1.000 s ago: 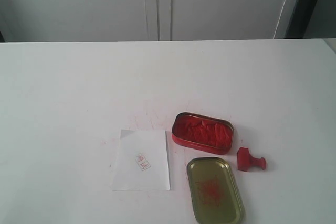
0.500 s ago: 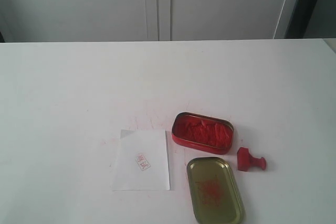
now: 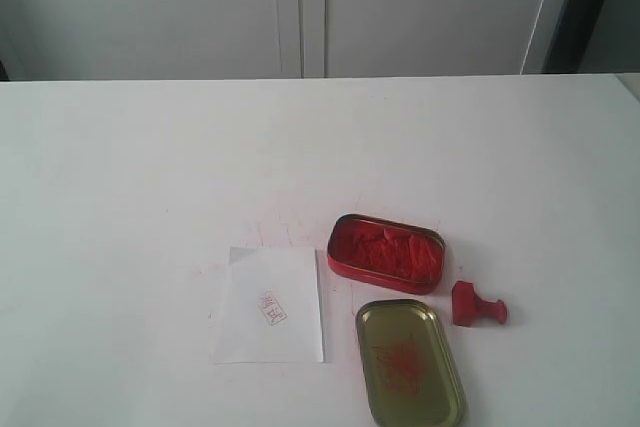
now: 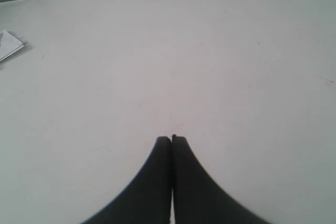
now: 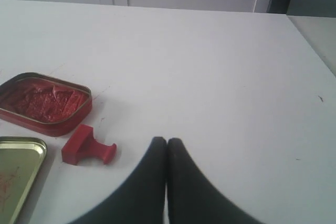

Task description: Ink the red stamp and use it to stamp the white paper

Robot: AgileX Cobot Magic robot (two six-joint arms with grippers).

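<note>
A white bench (image 3: 150,167) fills most of the exterior view, matte and evenly lit, with only soft shadows. Behind its far edge stand pale grey panels (image 3: 150,7), split by a narrow vertical strip (image 3: 312,7). Toward the right a white post (image 3: 545,7) leans slightly, with a dark gap (image 3: 590,7) just beside it.

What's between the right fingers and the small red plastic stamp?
Nothing: bare white table between right fingers and small red plastic stamp, per right wrist view.
</note>
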